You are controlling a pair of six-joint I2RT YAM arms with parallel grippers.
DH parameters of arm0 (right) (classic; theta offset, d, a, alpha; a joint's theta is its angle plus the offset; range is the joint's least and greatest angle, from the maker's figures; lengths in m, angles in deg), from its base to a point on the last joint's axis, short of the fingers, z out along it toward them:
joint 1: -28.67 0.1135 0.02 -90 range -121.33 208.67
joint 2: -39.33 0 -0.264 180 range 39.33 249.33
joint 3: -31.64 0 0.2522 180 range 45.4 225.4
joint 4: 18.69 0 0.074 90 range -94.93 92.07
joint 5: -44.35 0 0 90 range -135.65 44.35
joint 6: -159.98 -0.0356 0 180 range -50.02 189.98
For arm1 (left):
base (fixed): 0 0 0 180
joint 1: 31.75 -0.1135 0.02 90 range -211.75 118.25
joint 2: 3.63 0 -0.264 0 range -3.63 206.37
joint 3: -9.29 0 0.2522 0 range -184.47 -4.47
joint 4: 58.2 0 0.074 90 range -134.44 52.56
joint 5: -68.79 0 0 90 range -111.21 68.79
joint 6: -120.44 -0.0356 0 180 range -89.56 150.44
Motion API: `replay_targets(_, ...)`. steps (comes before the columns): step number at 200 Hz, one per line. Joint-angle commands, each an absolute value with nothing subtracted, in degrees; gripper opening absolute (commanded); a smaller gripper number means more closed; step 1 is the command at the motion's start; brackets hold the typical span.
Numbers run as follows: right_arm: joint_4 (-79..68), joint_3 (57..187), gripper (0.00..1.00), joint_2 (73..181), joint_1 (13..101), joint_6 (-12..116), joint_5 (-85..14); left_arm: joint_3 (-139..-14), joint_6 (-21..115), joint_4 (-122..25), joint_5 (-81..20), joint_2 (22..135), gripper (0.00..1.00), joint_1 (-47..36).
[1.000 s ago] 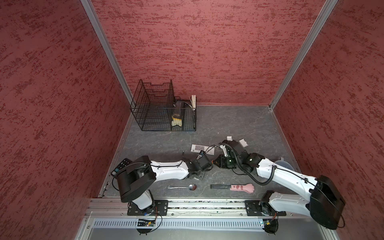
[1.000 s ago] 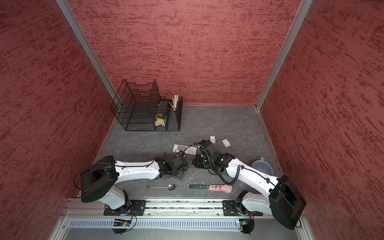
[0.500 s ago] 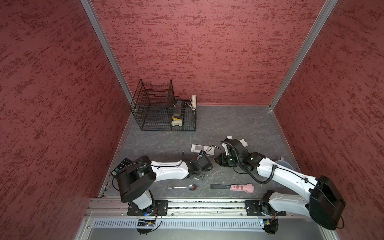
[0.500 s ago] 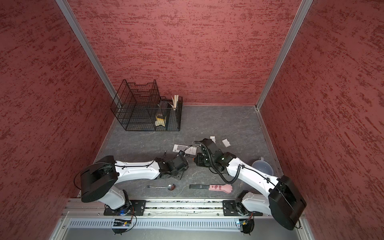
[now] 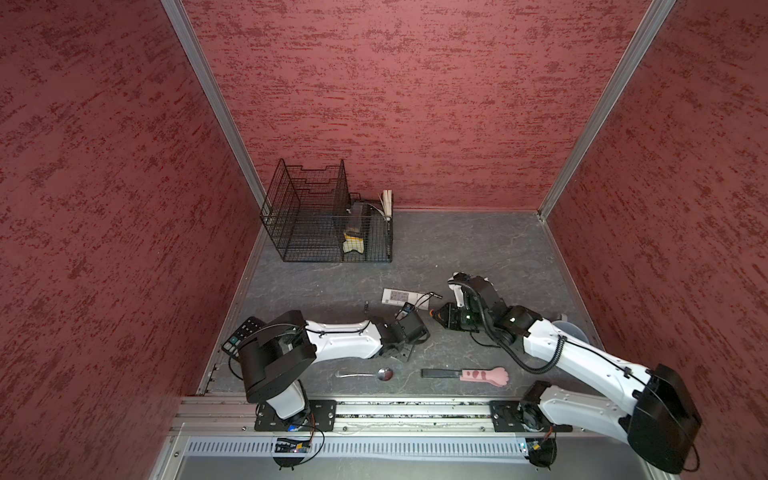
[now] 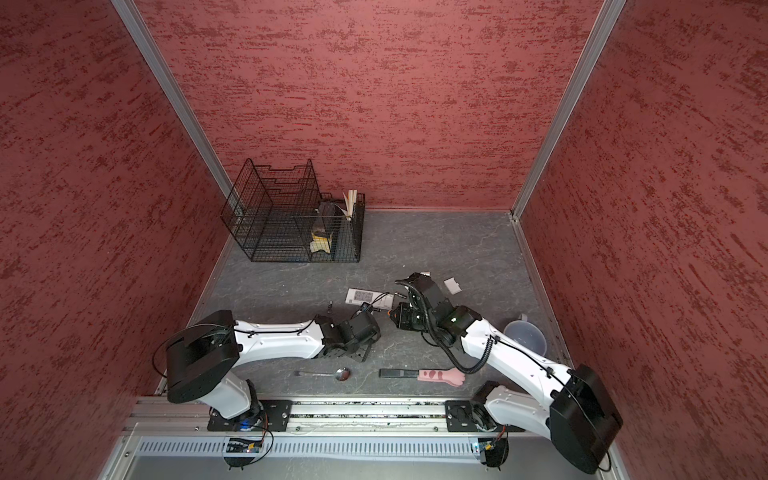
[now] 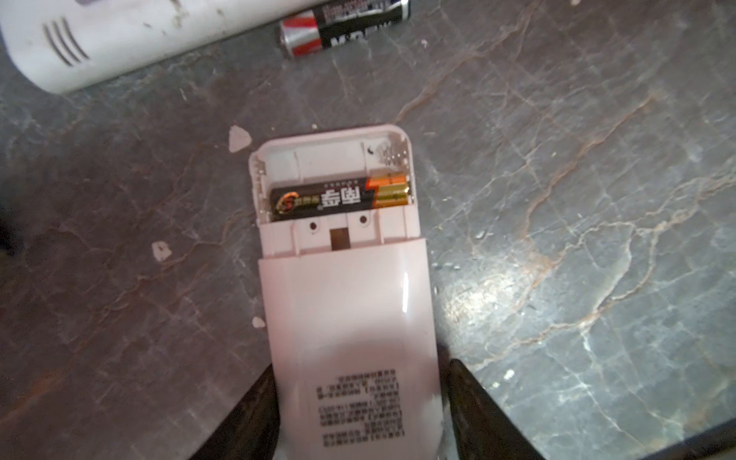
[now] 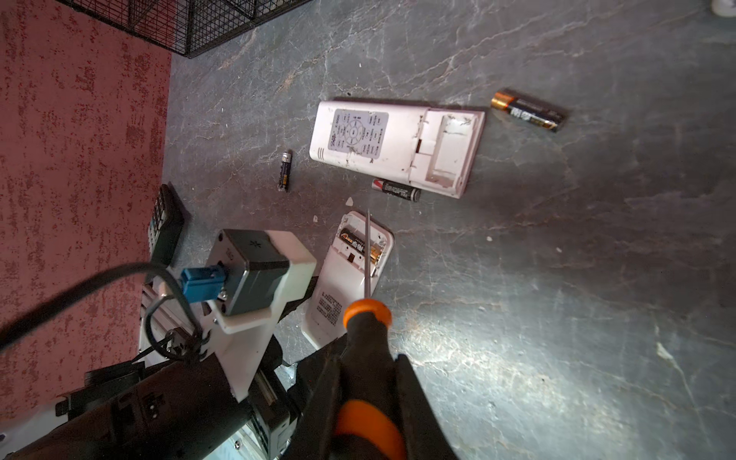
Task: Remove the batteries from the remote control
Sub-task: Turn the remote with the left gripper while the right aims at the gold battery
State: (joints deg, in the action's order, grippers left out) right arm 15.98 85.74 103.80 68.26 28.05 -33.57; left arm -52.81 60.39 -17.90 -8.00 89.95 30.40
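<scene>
Little has moved on the table (image 5: 478, 249). In both top views the left arm (image 5: 340, 345) and right arm (image 5: 582, 357) sit almost where they were a second ago, their heads close together.

The real change is in the left pincer (image 7: 360, 370). It has just eased wider, and its jaws now stand apart on either side of the small remote (image 7: 342, 302). One jaw touches the casing and a dark gap shows at the other.

The right pincer (image 8: 366, 358) is clamped on the screwdriver (image 8: 366, 312). Its shaft lies over the small remote's open bay, but I cannot tell whether the tip touches anything.

The big remote (image 8: 394, 143) lies emptied with its cover off. Three loose batteries (image 8: 396, 190) rest on the table around it, one just beside it.

One battery (image 7: 338, 199) is still seated in the small remote, and the slot next to it is bare. So one is left to pry out. With the hold slackened, the small remote will likely slide under the blade unless it is gripped again.
</scene>
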Motion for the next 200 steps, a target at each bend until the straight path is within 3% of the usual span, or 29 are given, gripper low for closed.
replay_targets(1, 15.7, 85.2, 0.0, 102.2, 67.8, 28.6, -35.1, -53.0, 62.4, -12.1, -10.8, 92.3, 0.67, 31.1)
replay_targets(9, 15.5, 85.1, 0.0, 101.9, 67.8, 28.7, -35.2, -53.2, 63.1, -11.2, -10.7, 92.0, 0.72, 31.0)
replay_targets(46, 15.1, 84.6, 0.0, 100.7, 67.6, 28.7, -35.2, -53.0, 67.4, -8.2, -10.4, 89.9, 0.74, 31.8)
replay_targets(200, 13.1, 84.5, 0.0, 100.6, 67.5, 29.6, -33.2, -51.7, 78.6, 1.5, -5.7, 89.9, 0.76, 33.7)
